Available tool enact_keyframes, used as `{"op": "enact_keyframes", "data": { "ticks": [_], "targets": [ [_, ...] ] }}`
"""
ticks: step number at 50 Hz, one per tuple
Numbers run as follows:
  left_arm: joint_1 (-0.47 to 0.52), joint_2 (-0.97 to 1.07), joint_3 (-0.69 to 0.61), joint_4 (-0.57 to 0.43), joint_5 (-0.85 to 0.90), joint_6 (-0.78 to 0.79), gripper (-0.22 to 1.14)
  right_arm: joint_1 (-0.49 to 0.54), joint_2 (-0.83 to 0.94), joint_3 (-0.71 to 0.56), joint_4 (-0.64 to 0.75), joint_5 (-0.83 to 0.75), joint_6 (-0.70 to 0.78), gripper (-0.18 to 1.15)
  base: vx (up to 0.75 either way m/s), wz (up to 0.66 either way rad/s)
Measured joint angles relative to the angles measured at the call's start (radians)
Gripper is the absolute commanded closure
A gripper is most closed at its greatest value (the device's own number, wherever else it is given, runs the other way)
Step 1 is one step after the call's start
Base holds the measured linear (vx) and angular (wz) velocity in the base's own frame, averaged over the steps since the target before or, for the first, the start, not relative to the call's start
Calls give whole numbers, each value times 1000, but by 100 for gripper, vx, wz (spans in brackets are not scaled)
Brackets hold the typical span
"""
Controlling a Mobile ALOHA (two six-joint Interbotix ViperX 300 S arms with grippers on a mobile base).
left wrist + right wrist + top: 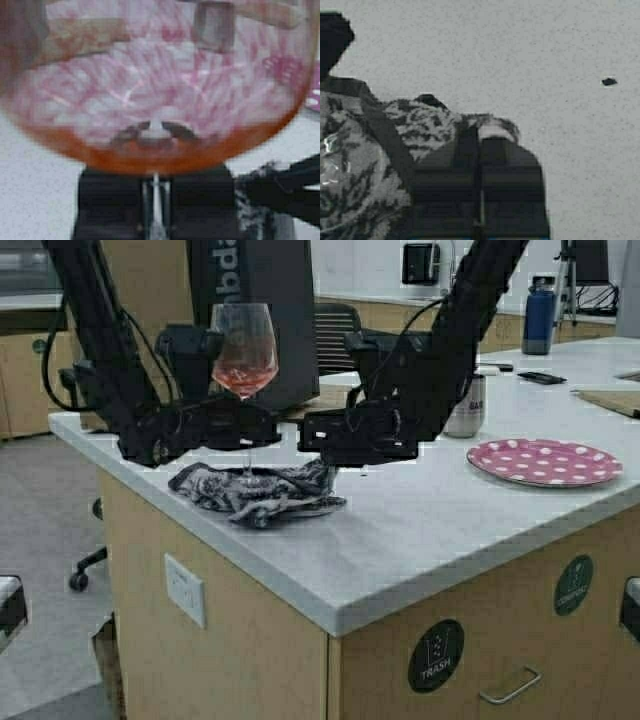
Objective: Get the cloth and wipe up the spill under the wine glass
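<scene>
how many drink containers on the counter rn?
3. The wine glass is held up by its stem in the left end effector, above the cloth. A steel tumbler stands behind the right arm. A blue bottle stands at the far edge. The arms may hide others.

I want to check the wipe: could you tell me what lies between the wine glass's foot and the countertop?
In the high view, the cloth lies bunched on the countertop directly below the wine glass, whose stem the left gripper clamps. The right gripper pinches the cloth's edge.
</scene>
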Motion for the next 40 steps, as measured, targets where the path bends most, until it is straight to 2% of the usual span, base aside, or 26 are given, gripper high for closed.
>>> {"op": "enact_keyframes", "data": {
  "ticks": [18, 31, 40],
  "targets": [
    [-2, 49, -57, 0, -26, 6, 76, -25, -32, 74, 41, -60, 21, 91, 0, 0],
    [-2, -23, -55, 0, -25, 5, 76, -124, -184, 225, 261, -278, 106, 91, 0, 0],
    [-2, -20, -72, 0, -25, 6, 76, -184, -262, 296, 308, -425, 112, 91, 0, 0]
  ]
}}
